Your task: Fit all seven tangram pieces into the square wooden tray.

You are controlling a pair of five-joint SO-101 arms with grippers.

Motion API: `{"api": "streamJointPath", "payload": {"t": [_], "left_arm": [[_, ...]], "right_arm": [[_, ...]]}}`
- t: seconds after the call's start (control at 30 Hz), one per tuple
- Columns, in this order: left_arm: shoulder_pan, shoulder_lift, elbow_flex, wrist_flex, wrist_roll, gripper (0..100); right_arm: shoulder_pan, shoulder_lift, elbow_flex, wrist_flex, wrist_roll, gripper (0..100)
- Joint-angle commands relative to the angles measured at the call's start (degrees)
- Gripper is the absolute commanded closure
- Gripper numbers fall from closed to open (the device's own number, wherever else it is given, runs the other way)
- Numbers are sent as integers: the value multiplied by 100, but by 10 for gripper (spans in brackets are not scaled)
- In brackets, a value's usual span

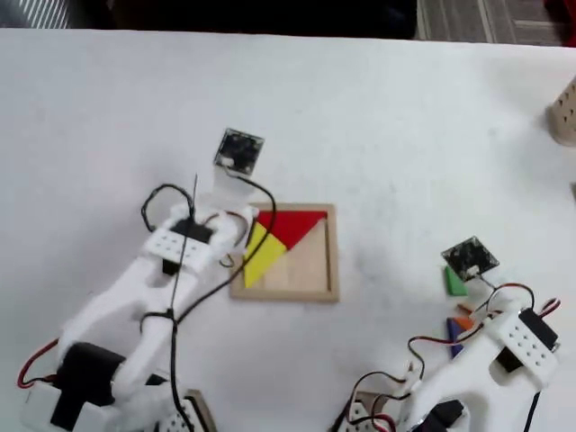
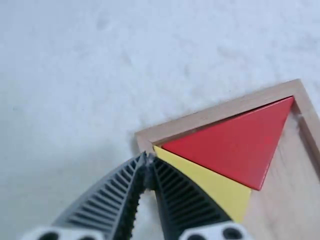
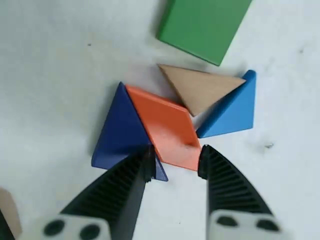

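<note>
The square wooden tray (image 1: 326,261) lies at mid-table and holds a red triangle (image 1: 292,227) and a yellow triangle (image 1: 259,255) side by side. My left gripper (image 2: 148,162) is shut and empty, its tips at the tray's corner (image 2: 145,140), right by the sharp end of the yellow triangle (image 2: 215,187) that borders the red triangle (image 2: 240,145). My right gripper (image 3: 176,160) is open just above the loose pieces, its fingers on either side of the near end of an orange piece (image 3: 167,130). A dark blue triangle (image 3: 122,135), a light blue triangle (image 3: 232,112), a plain wooden triangle (image 3: 202,87) and a green piece (image 3: 202,25) lie around it.
The left arm (image 1: 180,243) leans over the tray's left edge. The right arm (image 1: 513,346) stands at the front right, with the green piece (image 1: 454,282) and orange piece (image 1: 462,321) beside it. A perforated wooden object (image 1: 564,112) sits at the right edge.
</note>
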Motion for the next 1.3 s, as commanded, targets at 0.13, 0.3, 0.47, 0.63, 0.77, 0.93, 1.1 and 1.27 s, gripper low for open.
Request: {"api": "streamJointPath", "payload": {"t": [0.13, 0.3, 0.47, 0.63, 0.77, 0.93, 1.1, 1.27], "left_arm": [[-57, -286, -26, -105, -62, 980], [-57, -286, -26, -105, -62, 980], [-57, -286, -26, -105, -62, 980], [-57, -286, -26, -105, -62, 980], [-57, -286, -26, -114, -62, 980], [-48, -277, -26, -141, -352, 980], [-22, -277, -26, -141, -527, 980], [-22, -268, -44, -141, -527, 980]], "right_arm": [[-110, -110, 123, -365, 413, 797], [-145, -101, 114, -646, 431, 793], [-207, 119, 176, -637, 712, 793], [-180, 980, 176, -848, 1002, 793], [-171, 1341, 176, -901, 1002, 793], [-163, 1244, 185, -418, 1327, 793], [-92, 708, 176, 31, 1407, 793], [48, -136, 176, 602, 1398, 793]]}}
